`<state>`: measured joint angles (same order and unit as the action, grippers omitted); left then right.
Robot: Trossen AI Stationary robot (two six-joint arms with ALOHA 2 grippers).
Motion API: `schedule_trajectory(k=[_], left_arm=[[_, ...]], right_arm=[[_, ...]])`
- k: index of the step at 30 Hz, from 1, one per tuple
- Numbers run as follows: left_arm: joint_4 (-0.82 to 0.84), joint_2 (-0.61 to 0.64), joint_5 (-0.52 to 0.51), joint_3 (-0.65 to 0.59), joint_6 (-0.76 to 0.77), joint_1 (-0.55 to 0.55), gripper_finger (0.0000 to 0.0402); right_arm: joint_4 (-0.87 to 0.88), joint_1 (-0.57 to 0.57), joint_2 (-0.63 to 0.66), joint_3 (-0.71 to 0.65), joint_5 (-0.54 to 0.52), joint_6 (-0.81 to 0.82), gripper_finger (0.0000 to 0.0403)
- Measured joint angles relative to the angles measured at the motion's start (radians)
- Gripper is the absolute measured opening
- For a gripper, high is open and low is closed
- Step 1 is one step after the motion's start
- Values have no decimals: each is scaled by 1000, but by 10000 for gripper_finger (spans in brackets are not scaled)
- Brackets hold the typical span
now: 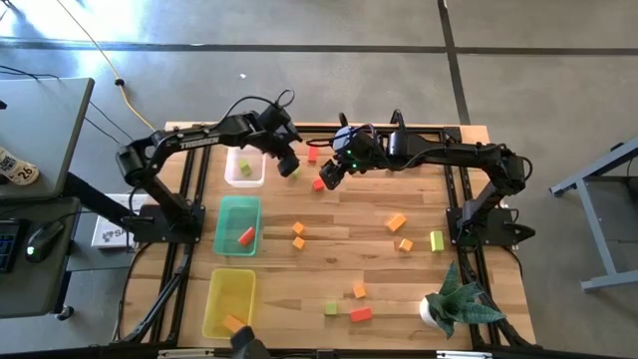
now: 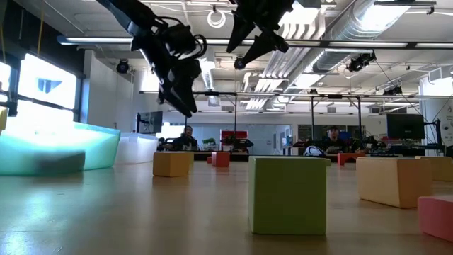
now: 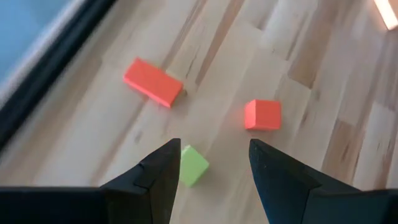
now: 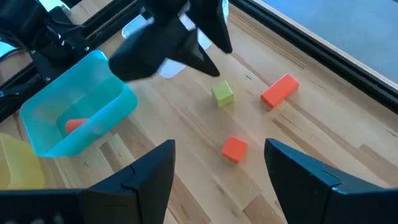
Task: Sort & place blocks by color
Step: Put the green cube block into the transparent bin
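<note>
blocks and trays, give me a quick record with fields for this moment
left gripper: open, above the green cube at the far edge
right gripper: open, above the red cube, holding nothing
red bar: flat on the table beside both cubes
clear tray: one yellow-green block
green tray: one red block
yellow tray: one orange block
loose blocks: many still scattered on the table

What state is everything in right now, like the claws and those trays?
Left claw: open, empty, above a green cube.
Right claw: open, empty, above a red cube.
Green tray: holds one red block.
Yellow tray: holds one orange block.
</note>
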<state>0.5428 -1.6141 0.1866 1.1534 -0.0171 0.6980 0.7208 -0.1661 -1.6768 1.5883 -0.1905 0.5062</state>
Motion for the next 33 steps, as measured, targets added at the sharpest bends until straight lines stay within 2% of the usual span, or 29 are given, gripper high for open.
schedule_trajectory(k=[6,14,22,33], left_arm=[[6,-35,-112,0,242,-37,180],[3,-63,-227,0,418,-83,180],[-2,-112,-249,0,518,-91,179],[-1,-204,-247,0,543,-93,179]], right_arm=[[0,-19,0,0,52,-10,233],[0,-24,0,0,82,-14,233],[1,-24,0,0,90,-17,233],[4,-24,0,0,90,-17,233]])
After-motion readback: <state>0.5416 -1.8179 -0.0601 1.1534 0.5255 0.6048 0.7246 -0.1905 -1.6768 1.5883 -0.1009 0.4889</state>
